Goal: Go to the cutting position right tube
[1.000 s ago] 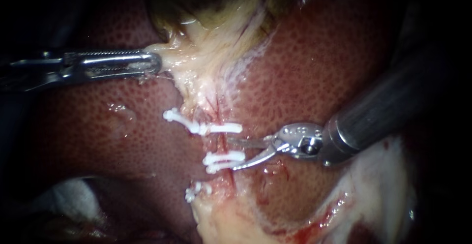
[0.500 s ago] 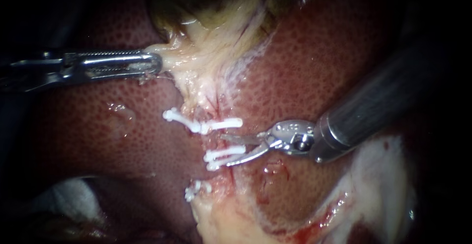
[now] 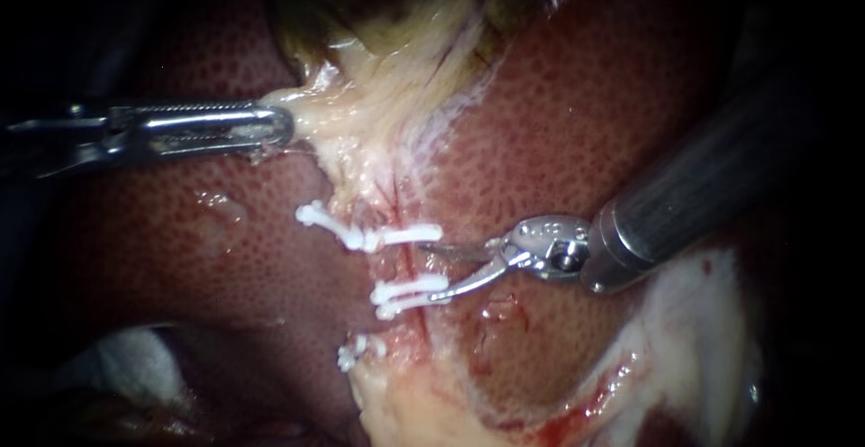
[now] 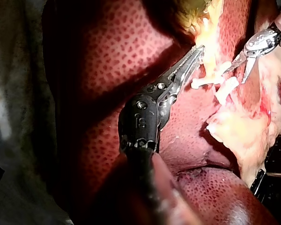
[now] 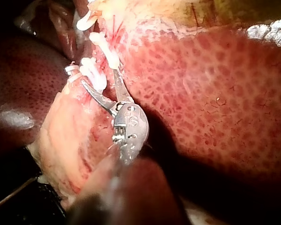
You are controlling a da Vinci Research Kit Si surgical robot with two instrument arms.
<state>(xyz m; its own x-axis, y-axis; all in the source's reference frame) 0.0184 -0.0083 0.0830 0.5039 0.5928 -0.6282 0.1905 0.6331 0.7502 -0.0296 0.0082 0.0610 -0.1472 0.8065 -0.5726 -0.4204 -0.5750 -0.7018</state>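
In the endoscope view my left instrument (image 3: 275,127) comes in from 9 o'clock. Its jaws are clamped on the pale tissue (image 3: 360,114) under the gallbladder (image 3: 387,5) and pull it toward 9 o'clock. I judge this keeps the tubes taut and bare against the liver (image 3: 586,95).

My right instrument (image 3: 431,273) enters from 3 o'clock, its blades well parted. They sit astride the right tube (image 3: 416,265), between the upper clip (image 3: 396,233) and the middle clip (image 3: 410,289). The 6 o'clock blade lies along the middle clip. A cut here would leave clips on both sides.

From the left wrist, my left instrument (image 4: 199,52) pinches the pale tissue at its very tip. The right blades stand parted just beyond it.

From the right wrist, my right instrument (image 5: 100,79) shows a white clip close at the blades' mouth. I cannot tell whether the tube alone sits in the gap.
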